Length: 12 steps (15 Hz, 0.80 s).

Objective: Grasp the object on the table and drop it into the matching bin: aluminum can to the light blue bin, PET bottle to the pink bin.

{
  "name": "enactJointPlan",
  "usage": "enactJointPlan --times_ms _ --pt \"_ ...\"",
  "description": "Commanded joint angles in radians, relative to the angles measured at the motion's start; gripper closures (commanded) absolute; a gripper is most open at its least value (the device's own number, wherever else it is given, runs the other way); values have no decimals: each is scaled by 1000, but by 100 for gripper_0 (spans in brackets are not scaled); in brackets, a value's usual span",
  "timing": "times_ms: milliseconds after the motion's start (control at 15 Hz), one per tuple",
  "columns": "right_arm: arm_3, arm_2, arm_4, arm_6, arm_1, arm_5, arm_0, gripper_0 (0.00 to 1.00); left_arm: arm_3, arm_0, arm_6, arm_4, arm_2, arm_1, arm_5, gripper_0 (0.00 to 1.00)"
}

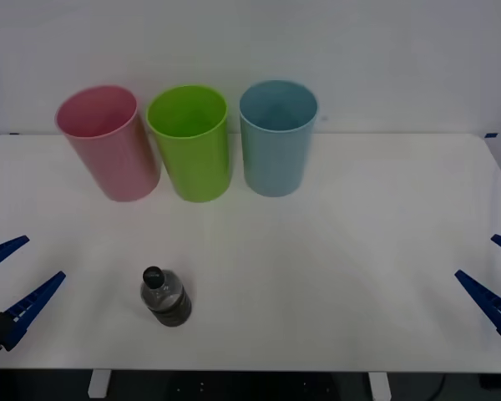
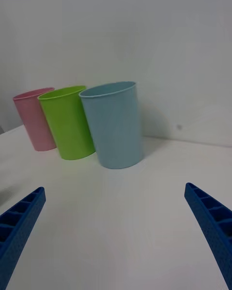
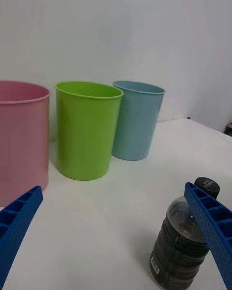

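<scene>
Left gripper [image 1: 21, 269] wide open at table's [image 1: 359, 251] left edge | bottle [image 1: 164, 296] upright near front, right of it | pink bin [image 1: 108, 142], green bin [image 1: 190, 142], blue bin [image 1: 276, 138] at back | right gripper [image 1: 494, 271] wide open at right edge.

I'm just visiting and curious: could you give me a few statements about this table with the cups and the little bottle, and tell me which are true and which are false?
1. The small bottle stands upright on the white table. True.
2. The green bin stands between the pink bin and the light blue bin. True.
3. The bottle is already inside the pink bin. False: it stands on the table, nearer the robot than the bins.
4. The left gripper is clamped on the bottle. False: it is open and holds nothing.
5. The right gripper is open at the table's right edge. True.
</scene>
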<state>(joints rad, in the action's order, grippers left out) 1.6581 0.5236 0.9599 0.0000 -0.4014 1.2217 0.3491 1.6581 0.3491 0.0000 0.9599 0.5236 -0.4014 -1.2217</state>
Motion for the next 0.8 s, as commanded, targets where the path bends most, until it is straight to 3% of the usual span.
enactJointPlan --times_ms 67,267,800 --pt "0 0 0 0 0 0 0 0 0 0 0 0 0 0 0 0" --pt "0 0 0 0 0 0 0 0 -11 5 0 -32 -8 15 1 0" --pt "0 0 0 0 0 0 0 0 -61 4 -25 -21 -53 -76 5 0"
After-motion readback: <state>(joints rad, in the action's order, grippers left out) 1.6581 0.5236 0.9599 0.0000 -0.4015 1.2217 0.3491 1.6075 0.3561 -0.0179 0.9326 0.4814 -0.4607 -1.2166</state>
